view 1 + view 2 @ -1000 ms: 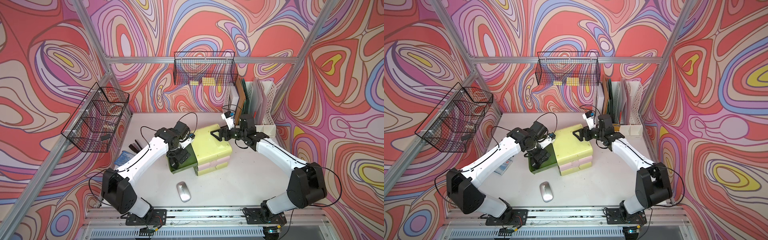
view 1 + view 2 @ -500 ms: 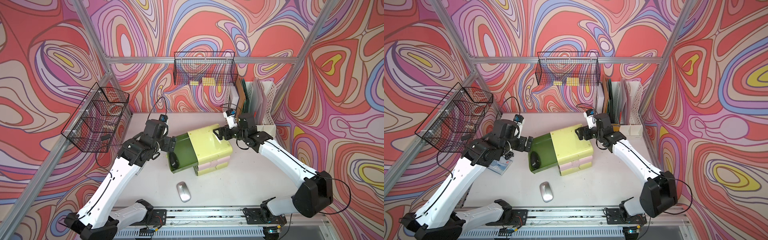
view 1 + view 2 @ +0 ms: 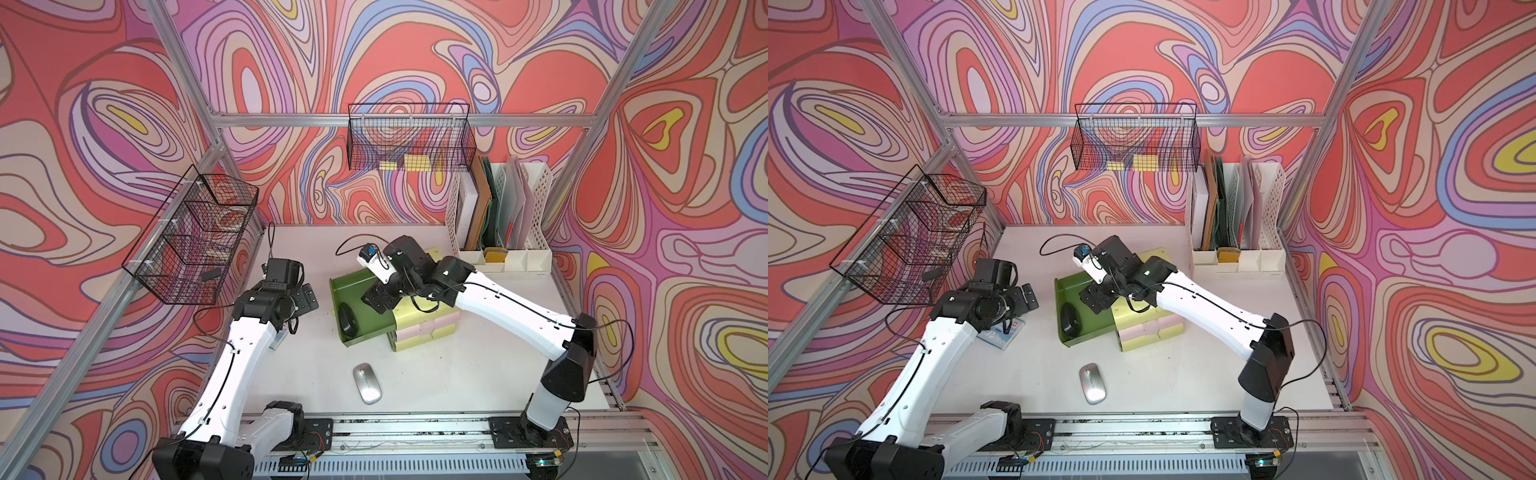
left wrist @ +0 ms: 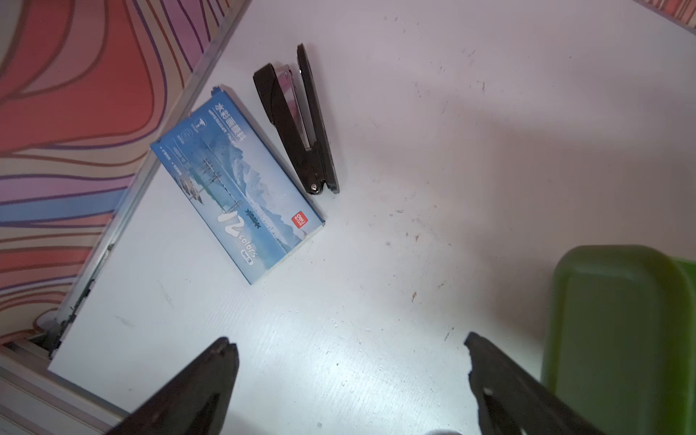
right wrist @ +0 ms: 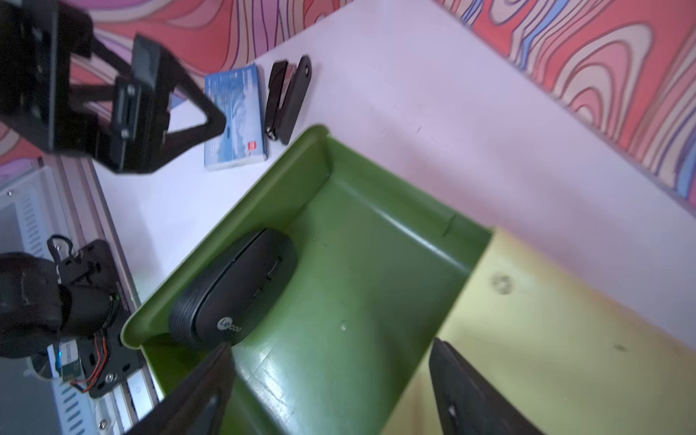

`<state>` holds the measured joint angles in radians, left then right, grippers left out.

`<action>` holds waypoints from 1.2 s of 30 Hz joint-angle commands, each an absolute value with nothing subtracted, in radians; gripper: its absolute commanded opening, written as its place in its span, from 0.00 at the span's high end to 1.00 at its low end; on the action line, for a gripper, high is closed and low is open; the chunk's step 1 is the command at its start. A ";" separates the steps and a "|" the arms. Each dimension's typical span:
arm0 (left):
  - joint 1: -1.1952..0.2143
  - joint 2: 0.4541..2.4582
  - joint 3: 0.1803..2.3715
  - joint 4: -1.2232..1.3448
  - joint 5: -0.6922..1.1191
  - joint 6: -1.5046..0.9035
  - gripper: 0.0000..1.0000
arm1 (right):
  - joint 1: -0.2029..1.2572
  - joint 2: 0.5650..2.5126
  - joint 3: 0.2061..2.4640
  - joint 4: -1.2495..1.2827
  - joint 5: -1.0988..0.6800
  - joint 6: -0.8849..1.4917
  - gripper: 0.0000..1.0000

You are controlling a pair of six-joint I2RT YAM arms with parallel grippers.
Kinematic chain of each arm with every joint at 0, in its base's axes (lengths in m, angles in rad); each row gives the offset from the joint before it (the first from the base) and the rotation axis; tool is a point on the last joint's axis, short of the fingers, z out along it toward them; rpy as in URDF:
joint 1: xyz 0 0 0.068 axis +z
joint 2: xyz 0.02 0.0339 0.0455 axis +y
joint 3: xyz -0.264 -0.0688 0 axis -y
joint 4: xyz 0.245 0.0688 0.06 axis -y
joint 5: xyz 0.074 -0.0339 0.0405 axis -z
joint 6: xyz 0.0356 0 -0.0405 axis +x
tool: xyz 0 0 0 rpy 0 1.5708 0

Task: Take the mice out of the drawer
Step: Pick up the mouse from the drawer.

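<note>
Green drawer [image 3: 341,291] open: black mouse [image 3: 347,319] inside, silver mouse [image 3: 367,383] outside.
On the white table [image 3: 478,374], the drawer sticks out of the yellow-pink drawer unit [image 3: 419,328] toward 9 o'clock. The right gripper [image 5: 330,346] hangs above it, jaws wide, empty. The left gripper [image 4: 346,342], at its 9 o'clock, is also wide and empty. The black mouse lies in its 7 o'clock corner, the silver mouse on the table at 6 o'clock.

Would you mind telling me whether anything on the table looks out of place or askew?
The yellow drawer unit sits skewed to the table edges, its green drawer pulled out with a black mouse inside. A silver mouse lies loose on the table; the stapler appears tipped on its side.
</note>
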<state>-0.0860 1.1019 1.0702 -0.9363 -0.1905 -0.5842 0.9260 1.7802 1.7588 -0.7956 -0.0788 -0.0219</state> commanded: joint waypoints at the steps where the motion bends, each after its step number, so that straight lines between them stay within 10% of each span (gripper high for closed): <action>1: -0.077 1.153 1.008 -0.869 -0.077 -0.651 0.00 | 0.947 1.820 1.787 -0.881 -0.089 -0.022 0.15; 36: -0.077 1.249 0.761 -0.553 0.104 -0.696 0.02 | 1.024 1.992 1.866 -0.908 -0.128 -0.026 0.15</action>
<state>-0.0780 1.2533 0.7746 -0.5800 0.0868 -0.6853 1.0233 1.9549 1.8538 -0.8730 -0.1459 -0.0326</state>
